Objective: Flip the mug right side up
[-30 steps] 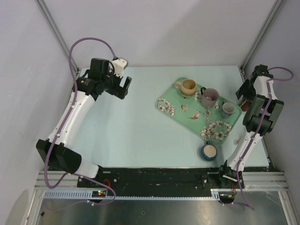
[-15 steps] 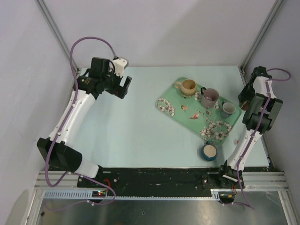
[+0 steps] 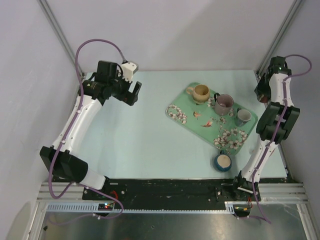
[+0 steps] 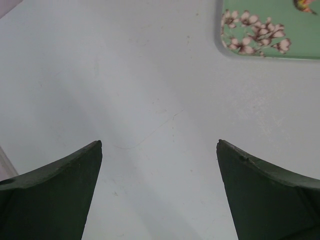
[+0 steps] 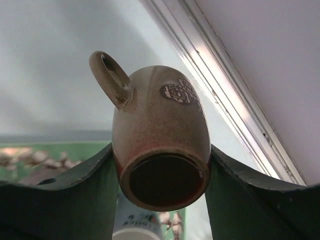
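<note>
Right wrist view, right hand [image 5: 160, 167] clamped on mug [image 5: 159, 112], handle up-left, left hand [image 4: 160, 150] wide open, empty, over table [image 4: 150, 75]

No writing can be read in any view. The rounded tan ceramic mug [image 5: 159, 125] bears a dark oval patch [image 5: 180, 92] with pale marks, too blurred to make out.

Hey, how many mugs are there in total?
5. On the tray: tan mug, mauve mug, grey cup. The blue mug stands on the table beside the tray. The fifth mug is in the right gripper. None seems hidden.
</note>
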`<control>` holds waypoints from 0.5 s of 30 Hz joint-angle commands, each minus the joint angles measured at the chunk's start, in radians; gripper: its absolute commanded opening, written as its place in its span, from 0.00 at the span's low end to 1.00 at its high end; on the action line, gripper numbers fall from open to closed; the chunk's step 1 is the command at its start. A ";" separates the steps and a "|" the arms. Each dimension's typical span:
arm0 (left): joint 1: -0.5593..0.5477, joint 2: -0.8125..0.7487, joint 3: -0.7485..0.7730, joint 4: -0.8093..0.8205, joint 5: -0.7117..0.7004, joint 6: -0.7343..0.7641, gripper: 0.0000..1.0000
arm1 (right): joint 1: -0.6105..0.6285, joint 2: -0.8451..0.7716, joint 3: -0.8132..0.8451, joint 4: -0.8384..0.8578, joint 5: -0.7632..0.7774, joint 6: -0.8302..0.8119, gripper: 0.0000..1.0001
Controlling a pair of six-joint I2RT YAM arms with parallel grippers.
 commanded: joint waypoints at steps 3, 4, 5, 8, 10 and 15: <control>-0.002 0.014 0.119 -0.029 0.249 -0.039 1.00 | 0.082 -0.217 0.130 0.006 -0.095 -0.001 0.00; -0.001 0.020 0.143 -0.032 0.295 -0.049 1.00 | 0.095 -0.236 0.138 0.007 -0.128 0.009 0.00; -0.001 0.026 0.163 -0.034 0.354 -0.067 0.99 | 0.112 -0.257 0.148 0.008 -0.154 0.018 0.00; -0.001 0.056 0.240 -0.035 0.546 -0.137 0.97 | 0.173 -0.314 0.165 0.013 -0.263 0.062 0.00; -0.005 0.081 0.304 -0.035 0.672 -0.176 0.96 | 0.233 -0.373 0.156 0.033 -0.354 0.111 0.00; -0.064 0.159 0.518 -0.025 0.809 -0.239 0.93 | 0.407 -0.532 0.019 0.257 -0.550 0.300 0.00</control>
